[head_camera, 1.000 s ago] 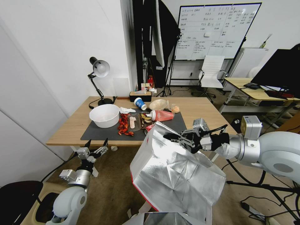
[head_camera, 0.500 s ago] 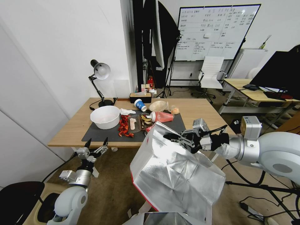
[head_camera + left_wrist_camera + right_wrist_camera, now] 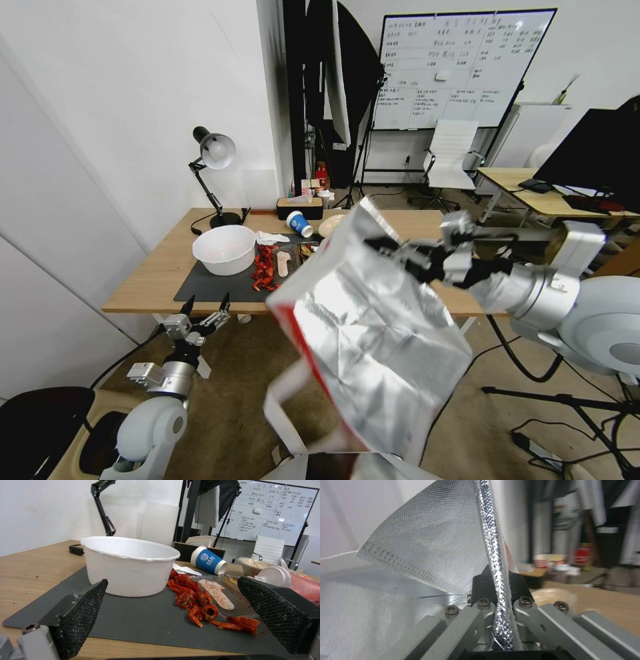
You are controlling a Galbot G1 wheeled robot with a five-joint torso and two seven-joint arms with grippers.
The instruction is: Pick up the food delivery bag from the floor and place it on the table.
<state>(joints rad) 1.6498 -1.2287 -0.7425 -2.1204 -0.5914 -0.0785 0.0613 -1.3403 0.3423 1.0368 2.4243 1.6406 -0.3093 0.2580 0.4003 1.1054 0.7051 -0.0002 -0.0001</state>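
Above the desk (image 3: 167, 267) front edge, the right end effector (image 3: 400, 251), clamped on the food delivery bag (image 3: 367, 333) rim, has swung it higher, probably toward placement; left end effector (image 3: 203, 313) waits wide.

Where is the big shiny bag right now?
In the head view the bag hangs in the air, right of centre, over the near edge of the table, pinched at its foil rim by the right gripper.

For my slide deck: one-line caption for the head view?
Right gripper holds the foil-lined food delivery bag aloft by its rim before the table; left gripper open below.
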